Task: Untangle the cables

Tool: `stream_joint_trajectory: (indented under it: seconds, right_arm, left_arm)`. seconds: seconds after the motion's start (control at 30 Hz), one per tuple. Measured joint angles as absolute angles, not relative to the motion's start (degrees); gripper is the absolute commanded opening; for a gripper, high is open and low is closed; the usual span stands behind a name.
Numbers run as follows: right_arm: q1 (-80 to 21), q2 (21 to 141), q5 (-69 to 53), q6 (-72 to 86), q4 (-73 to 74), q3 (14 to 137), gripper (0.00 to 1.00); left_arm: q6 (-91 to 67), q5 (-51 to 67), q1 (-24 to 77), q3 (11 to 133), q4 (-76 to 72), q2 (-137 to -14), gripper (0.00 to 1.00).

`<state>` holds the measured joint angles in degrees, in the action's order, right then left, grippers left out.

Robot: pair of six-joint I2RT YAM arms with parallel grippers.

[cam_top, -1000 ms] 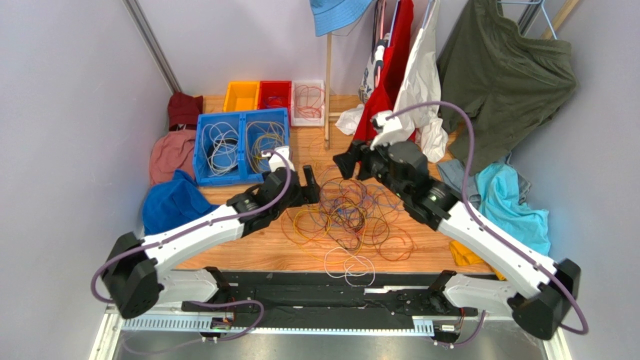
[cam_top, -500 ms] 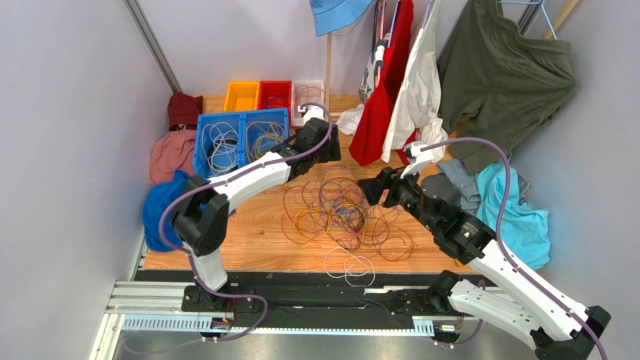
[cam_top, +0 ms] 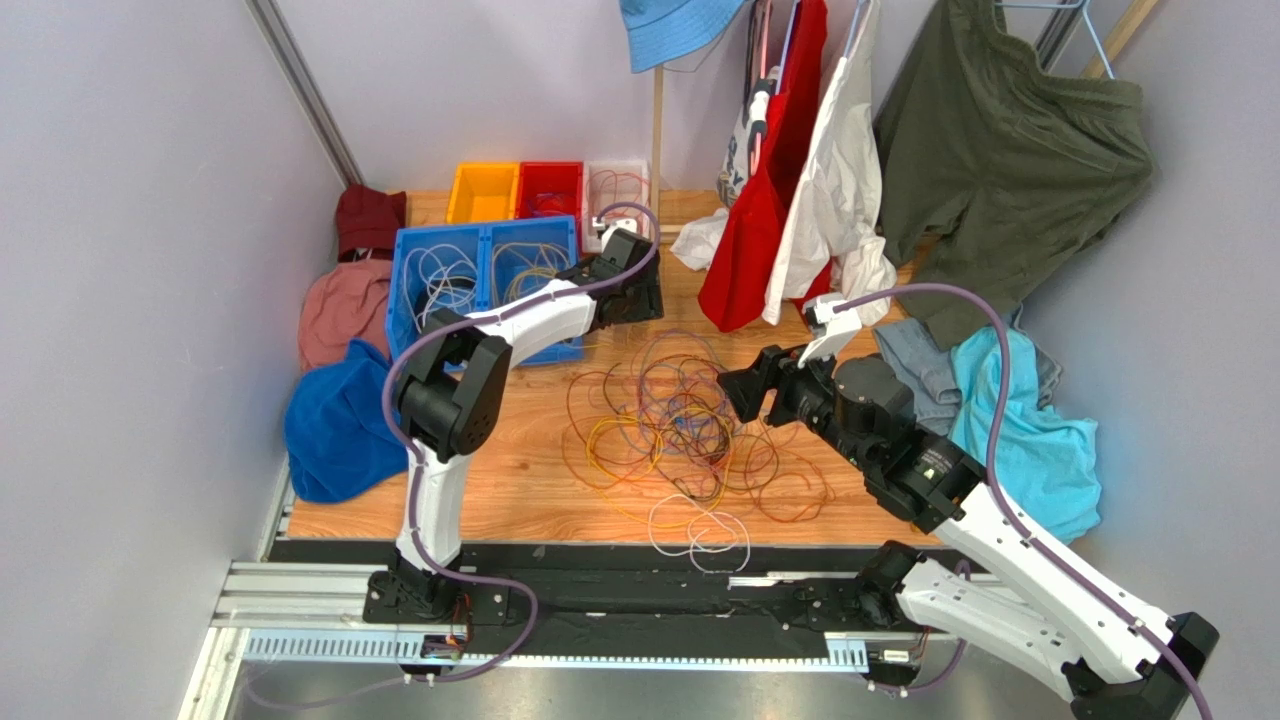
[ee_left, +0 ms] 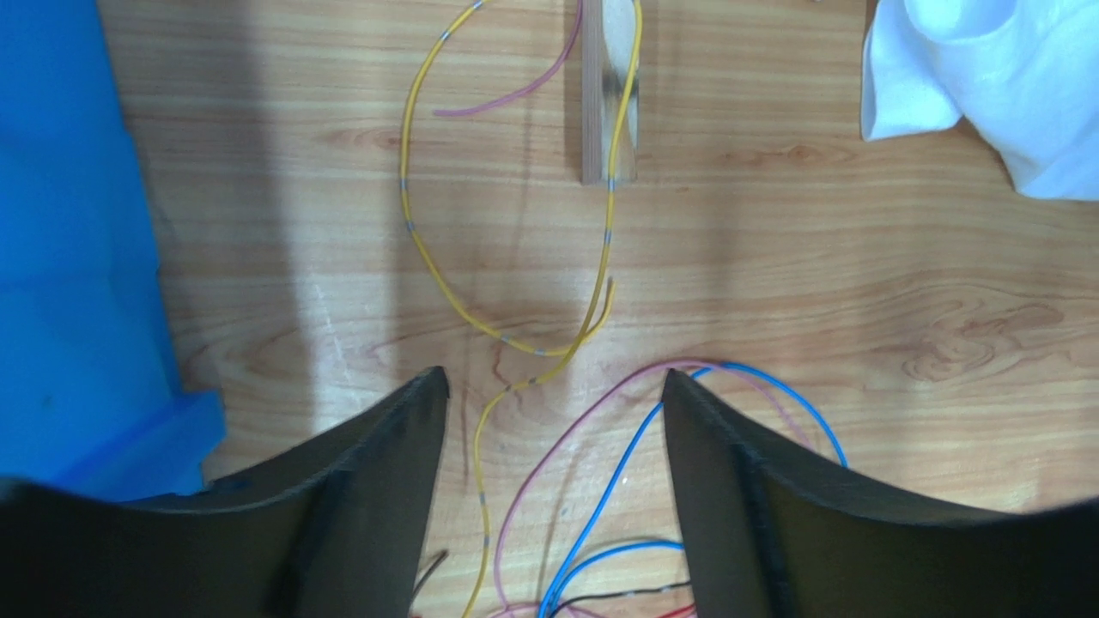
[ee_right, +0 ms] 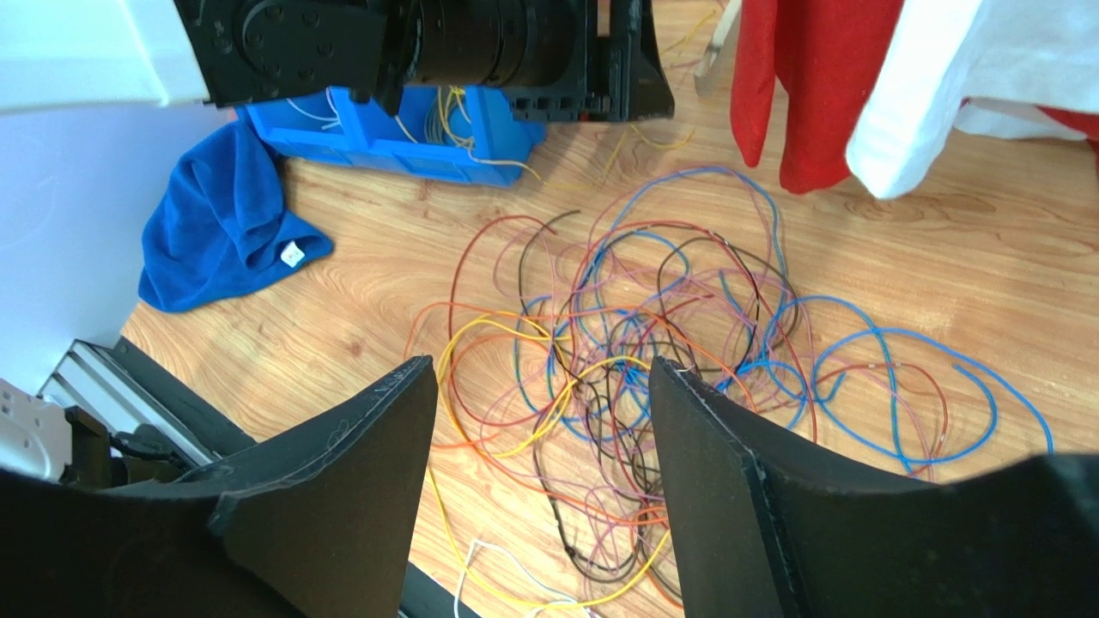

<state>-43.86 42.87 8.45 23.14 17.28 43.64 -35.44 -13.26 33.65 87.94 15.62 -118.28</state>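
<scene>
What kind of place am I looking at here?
Probably a robotics lab's test booth: two robot arms bolted to a metal rail, plain walls boxing in a wooden table, and practice props laid out, tangled cables and plastic bins.

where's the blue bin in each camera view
top external: blue bin left of centre, towards the back.
left wrist: bin fills the left edge.
right wrist: bin top centre, under the left arm.
shared landmark: the cables lying beside it.
</scene>
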Motion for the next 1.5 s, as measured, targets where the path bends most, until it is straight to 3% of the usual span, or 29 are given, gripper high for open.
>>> stream_joint_trajectory:
  seconds: [0.1, 0.47, 0.57, 0.7, 0.97, 1.33, 1.5]
  right_arm:
    - [-43.9, 42.9, 8.5, 23.1, 17.3, 43.1, 0.65]
    - [-43.9, 42.5, 8.5, 23.3, 17.3, 42.1, 0.65]
    - [-43.9, 42.4, 8.5, 23.6, 17.3, 41.7, 0.65]
    - [-43.9, 42.3, 8.5, 24.0, 17.3, 41.4, 0.65]
    - [-43.9, 40.4, 8.4, 24.4, 17.3, 41.0, 0.64]
    - [-43.9, 36.2, 8.2, 25.6, 17.5, 39.7, 0.63]
    - [-43.9, 35.4, 7.9, 25.8, 18.2, 39.6, 0.63]
  left_arm:
    - [-35.2, -12.6, 33.2, 89.1, 15.6, -119.6, 0.56]
    - [-35.0, -11.7, 31.1, 90.0, 15.8, -122.6, 0.5]
    - [-35.0, -10.5, 30.7, 92.3, 16.6, -125.2, 0.34]
    - [-34.5, -9.7, 30.5, 92.9, 17.0, -125.8, 0.0]
    - [-34.3, -9.5, 30.5, 89.0, 17.6, -122.3, 0.0]
    - [-31.1, -11.1, 30.5, 87.1, 19.8, -91.6, 0.0]
    - [-29.7, -13.0, 28.6, 87.6, 20.8, -87.2, 0.0]
